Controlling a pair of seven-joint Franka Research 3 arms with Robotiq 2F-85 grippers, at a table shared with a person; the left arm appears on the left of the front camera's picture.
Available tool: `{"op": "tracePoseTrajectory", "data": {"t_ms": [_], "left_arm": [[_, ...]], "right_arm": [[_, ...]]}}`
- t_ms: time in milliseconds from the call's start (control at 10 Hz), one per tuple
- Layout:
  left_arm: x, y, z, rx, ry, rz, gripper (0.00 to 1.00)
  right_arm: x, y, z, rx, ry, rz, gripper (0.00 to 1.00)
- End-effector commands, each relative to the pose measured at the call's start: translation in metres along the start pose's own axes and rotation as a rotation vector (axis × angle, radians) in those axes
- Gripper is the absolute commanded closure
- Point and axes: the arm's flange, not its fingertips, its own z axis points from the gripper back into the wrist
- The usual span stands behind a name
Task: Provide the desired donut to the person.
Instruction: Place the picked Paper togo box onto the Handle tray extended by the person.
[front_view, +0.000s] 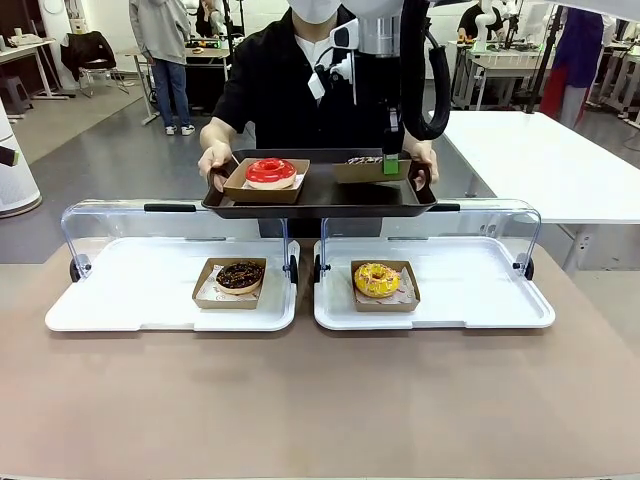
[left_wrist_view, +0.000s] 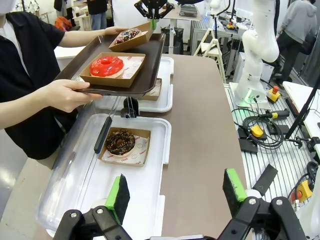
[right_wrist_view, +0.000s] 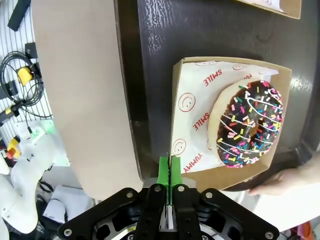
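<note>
The person (front_view: 290, 80) in black holds a dark serving tray (front_view: 320, 198) in both hands at the table's far edge. On its left part a red-glazed donut (front_view: 271, 171) sits in a cardboard boat. My right gripper (right_wrist_view: 169, 172) is shut on the rim of a second boat (right_wrist_view: 186, 165) holding a chocolate donut with coloured sprinkles (right_wrist_view: 248, 125). This boat tilts over the tray's right part (front_view: 370, 168); whether it rests there I cannot tell. The right gripper (front_view: 391, 160) hangs down from above. My left gripper (left_wrist_view: 176, 195) stands open to the left of the white trays, holding nothing.
Two white trays (front_view: 120, 300) (front_view: 480, 300) with raised clear lids lie side by side. The left one holds a chocolate donut (front_view: 239, 275), the right one a yellow donut (front_view: 376, 279). The person's hand (right_wrist_view: 290, 182) grips the serving tray's edge near my right fingers. A bystander (front_view: 165, 50) stands behind.
</note>
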Motion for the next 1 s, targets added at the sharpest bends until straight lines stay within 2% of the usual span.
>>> {"op": "tracePoseTrajectory", "data": {"t_ms": [0, 400, 500, 600, 800, 900], "left_arm": [[0.001, -0.001, 0.0, 0.001, -0.002, -0.002, 0.02], [0.001, -0.001, 0.0, 0.001, -0.002, -0.002, 0.02], [0.001, -0.001, 0.0, 0.001, -0.002, -0.002, 0.02], [0.001, -0.001, 0.0, 0.001, -0.002, -0.002, 0.02], [0.001, -0.001, 0.0, 0.001, -0.002, -0.002, 0.02], [0.001, -0.001, 0.0, 0.001, -0.002, -0.002, 0.02]], "right_arm": [[0.003, -0.008, -0.007, 0.012, 0.009, -0.04, 0.98], [0.0, -0.014, -0.018, 0.003, -0.026, -0.014, 0.98], [-0.001, -0.014, -0.018, 0.003, -0.033, 0.009, 0.8], [-0.001, -0.013, -0.018, -0.007, -0.035, 0.022, 0.38], [-0.002, -0.012, -0.018, -0.013, -0.039, 0.036, 0.0], [-0.002, -0.012, -0.018, -0.017, -0.04, 0.042, 0.0]]}}
